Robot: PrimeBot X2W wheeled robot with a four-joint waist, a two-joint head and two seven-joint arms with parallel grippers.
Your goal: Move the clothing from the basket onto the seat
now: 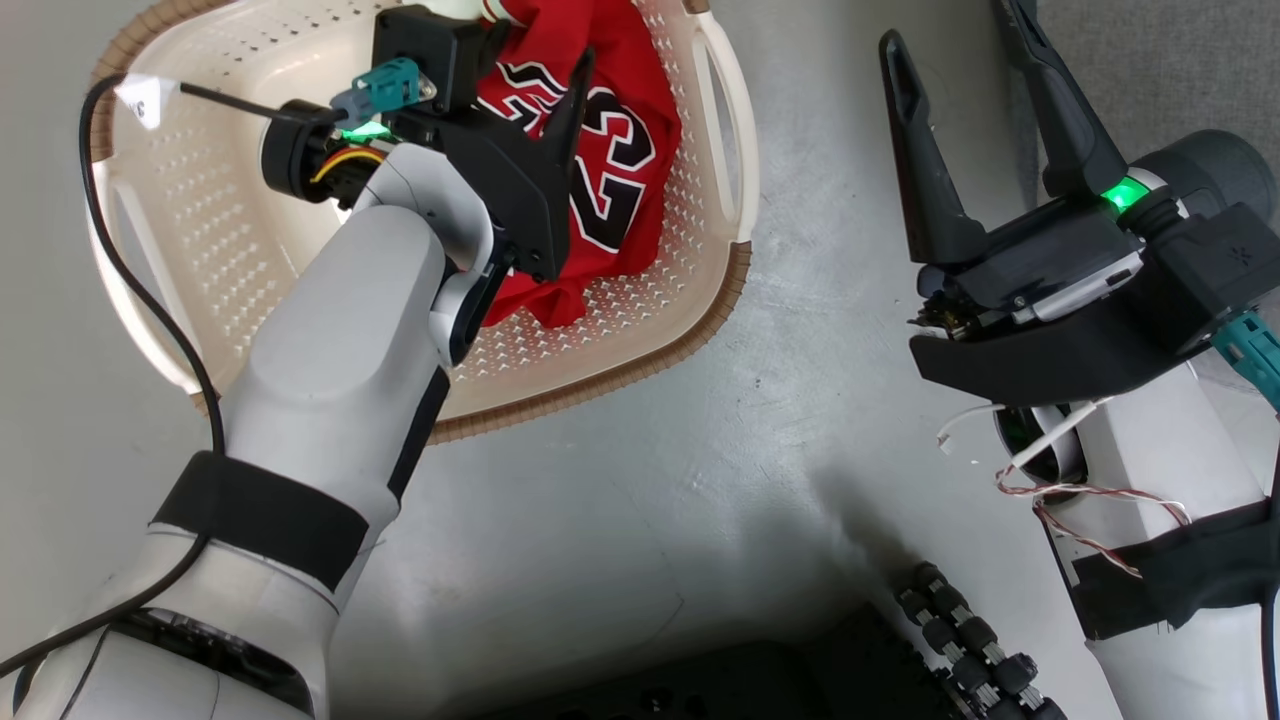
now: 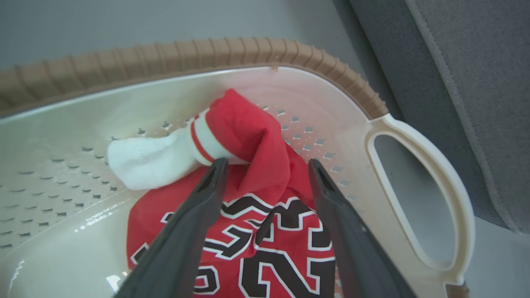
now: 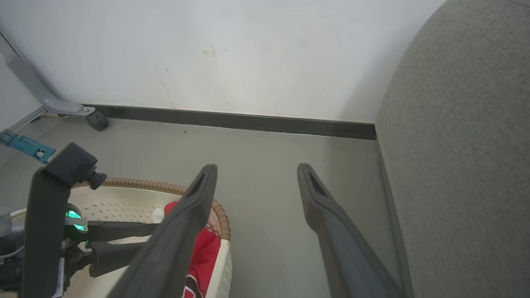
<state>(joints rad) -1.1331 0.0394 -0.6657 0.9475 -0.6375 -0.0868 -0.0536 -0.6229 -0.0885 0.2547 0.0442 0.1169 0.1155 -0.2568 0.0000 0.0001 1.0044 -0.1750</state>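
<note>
Hovering inside the basket (image 2: 165,58), the left claw (image 2: 267,165) is released, its two fingers spread wide and holding nothing. They straddle the raised red fold of the striped garment (image 2: 244,124), likely lined up to pinch it where the cloth bunches highest. Just beneath lies the jersey (image 2: 265,248), crumpled with its number facing up. Both pieces sit against the basket's handle side, the one nearer the seat (image 2: 476,82), and the other half of the basket floor is bare. The right claw (image 3: 256,169) is also released and empty, held over the floor (image 1: 700,450) between basket and seat, probably kept clear of the reach. No clothing can be seen on the seat yet.
</note>
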